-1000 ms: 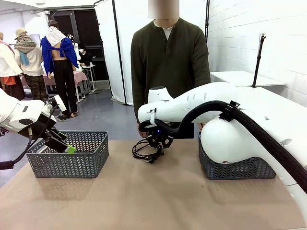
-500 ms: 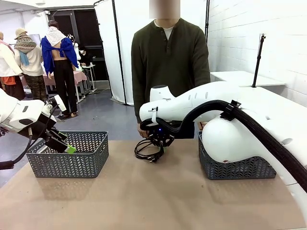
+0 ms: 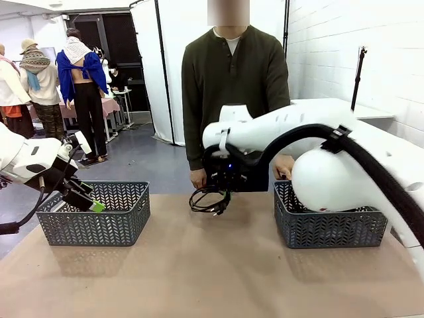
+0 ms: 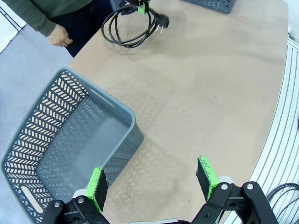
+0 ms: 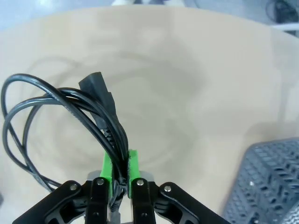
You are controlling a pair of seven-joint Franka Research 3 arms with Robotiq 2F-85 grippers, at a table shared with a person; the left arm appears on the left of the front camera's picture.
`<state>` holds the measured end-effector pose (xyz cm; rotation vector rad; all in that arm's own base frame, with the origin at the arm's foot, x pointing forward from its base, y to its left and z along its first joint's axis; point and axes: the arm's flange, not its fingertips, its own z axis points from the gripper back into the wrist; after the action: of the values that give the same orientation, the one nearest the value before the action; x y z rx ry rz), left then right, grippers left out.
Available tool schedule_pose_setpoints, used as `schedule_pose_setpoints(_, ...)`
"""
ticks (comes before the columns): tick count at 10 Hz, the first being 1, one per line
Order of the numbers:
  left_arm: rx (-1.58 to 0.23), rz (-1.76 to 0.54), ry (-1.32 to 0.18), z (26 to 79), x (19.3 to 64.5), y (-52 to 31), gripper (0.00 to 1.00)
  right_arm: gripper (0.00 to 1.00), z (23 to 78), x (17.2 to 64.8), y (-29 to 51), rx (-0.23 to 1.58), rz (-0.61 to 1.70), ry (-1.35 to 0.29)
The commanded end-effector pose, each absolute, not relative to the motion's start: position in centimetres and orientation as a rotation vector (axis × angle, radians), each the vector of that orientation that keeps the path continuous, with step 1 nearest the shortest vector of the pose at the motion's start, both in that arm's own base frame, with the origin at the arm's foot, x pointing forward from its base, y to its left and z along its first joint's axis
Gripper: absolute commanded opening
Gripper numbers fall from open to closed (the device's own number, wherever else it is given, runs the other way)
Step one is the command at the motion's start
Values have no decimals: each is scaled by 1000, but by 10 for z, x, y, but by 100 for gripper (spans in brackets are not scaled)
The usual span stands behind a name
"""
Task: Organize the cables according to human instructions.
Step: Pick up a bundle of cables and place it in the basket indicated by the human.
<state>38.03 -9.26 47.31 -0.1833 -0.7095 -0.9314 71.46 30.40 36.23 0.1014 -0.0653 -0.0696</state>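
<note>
One coiled black cable (image 3: 207,201) with plug ends hangs just above the table's far middle, in front of the person. My right gripper (image 3: 224,193) is shut on it. In the right wrist view the green pads of that gripper (image 5: 119,167) pinch the cable (image 5: 56,100), and its loop and a plug dangle over the tabletop. My left gripper (image 3: 91,201) stands open over the left basket, nothing between its fingers (image 4: 96,185). The left wrist view shows the cable (image 4: 133,29) far off at the top.
A grey basket (image 3: 96,222) stands at the left and another grey basket (image 3: 331,230) at the right, its corner (image 5: 273,182) near my right gripper. The person stands at the far edge, one hand (image 3: 197,179) close behind the cable. Brown tabletop lies between the baskets.
My right gripper has risen with the cable, lifting the coil off the table and shifting slightly right. The left arm has not moved.
</note>
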Motion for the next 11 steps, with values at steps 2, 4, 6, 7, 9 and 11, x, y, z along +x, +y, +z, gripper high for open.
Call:
schedule_pose_setpoints(2,-191,-929,-713,472,382,-90,100,0,417,714,288,150,227,13)
schedule_pose_setpoints(4,-191,-929,-713,472,382,-90,100,0,449,703,277,82,450,4)
schedule_pose_setpoints(6,-191,-929,-713,472,382,-90,100,0,471,691,267,5,642,-3)
schedule_pose_setpoints(7,-191,-929,-713,472,382,-90,100,0,481,685,260,8,760,-33)
schedule_pose_setpoints(9,-191,-929,-713,472,382,-90,100,0,493,674,249,43,937,-37)
schedule_pose_setpoints(11,-191,-929,-713,472,382,-90,100,0,497,669,247,95,1045,11)
